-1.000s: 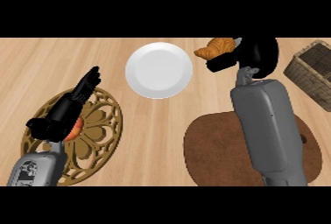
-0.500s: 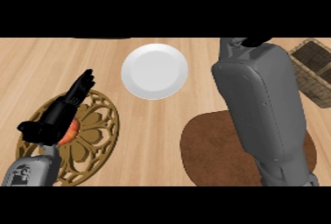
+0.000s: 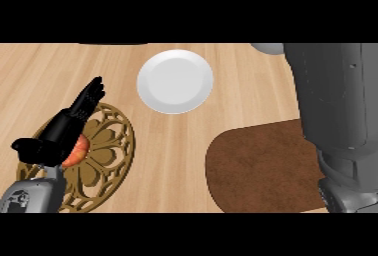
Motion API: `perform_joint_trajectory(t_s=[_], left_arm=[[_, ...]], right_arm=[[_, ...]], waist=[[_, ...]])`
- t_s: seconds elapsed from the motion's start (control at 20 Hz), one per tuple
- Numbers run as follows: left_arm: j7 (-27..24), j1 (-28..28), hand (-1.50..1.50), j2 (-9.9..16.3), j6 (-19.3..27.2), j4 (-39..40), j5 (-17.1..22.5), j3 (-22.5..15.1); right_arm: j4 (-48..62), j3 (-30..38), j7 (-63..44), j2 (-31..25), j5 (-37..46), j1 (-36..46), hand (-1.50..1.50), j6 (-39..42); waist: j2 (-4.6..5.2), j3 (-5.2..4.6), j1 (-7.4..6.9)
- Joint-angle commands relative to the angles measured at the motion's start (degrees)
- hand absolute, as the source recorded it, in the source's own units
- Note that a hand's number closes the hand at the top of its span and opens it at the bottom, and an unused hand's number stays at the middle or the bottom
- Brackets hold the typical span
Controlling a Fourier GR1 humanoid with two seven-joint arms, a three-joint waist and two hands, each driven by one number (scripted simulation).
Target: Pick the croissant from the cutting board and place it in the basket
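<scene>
Head view: right forearm [image 3: 336, 115] fills the right side and runs off the top edge — right hand and croissant out of frame, basket hidden behind the forearm, so grip state, croissant axis and its bearing to the basket can't be told. Cutting board [image 3: 258, 170] bare. Left hand [image 3: 63, 127] rests open, fingers straight, over the trivet [image 3: 111, 150] — far side.

Two grey forearms; the left robot hand [image 3: 55, 132] is black
</scene>
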State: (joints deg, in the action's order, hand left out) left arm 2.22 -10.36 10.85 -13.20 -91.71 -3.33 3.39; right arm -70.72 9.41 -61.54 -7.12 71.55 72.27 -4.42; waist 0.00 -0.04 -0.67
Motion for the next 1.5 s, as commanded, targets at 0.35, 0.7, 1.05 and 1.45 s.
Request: perform_joint_trajectory(t_s=[0.35, 0.7, 1.05, 1.45], left_arm=[[1.5, -1.8, 0.00, -1.8, 1.0, -0.4, -0.6, -1.1], [-1.0, 1.2, 0.00, -0.6, -0.5, -1.3, -0.3, -0.5], [-2.9, -1.0, 0.00, 0.2, -0.7, 3.6, -0.8, 1.1], [0.8, -1.2, 0.00, -1.4, 1.3, 0.8, -1.2, 0.7]], right_arm=[[16.0, 8.9, 0.9, -11.6, 4.4, 6.5, 1.50, -9.7], [24.0, 14.6, 6.5, -21.2, 3.4, 8.0, 1.50, -14.7], [25.3, 15.7, 7.8, -23.7, 1.4, 4.8, 1.50, -15.0], [26.5, 19.3, 17.5, -26.2, -6.0, -4.9, 1.50, -21.4]], waist=[[0.43, 0.03, -0.47], [0.42, 0.03, -0.79], [0.13, 0.02, 0.55], [0.04, 0.06, 0.65]])
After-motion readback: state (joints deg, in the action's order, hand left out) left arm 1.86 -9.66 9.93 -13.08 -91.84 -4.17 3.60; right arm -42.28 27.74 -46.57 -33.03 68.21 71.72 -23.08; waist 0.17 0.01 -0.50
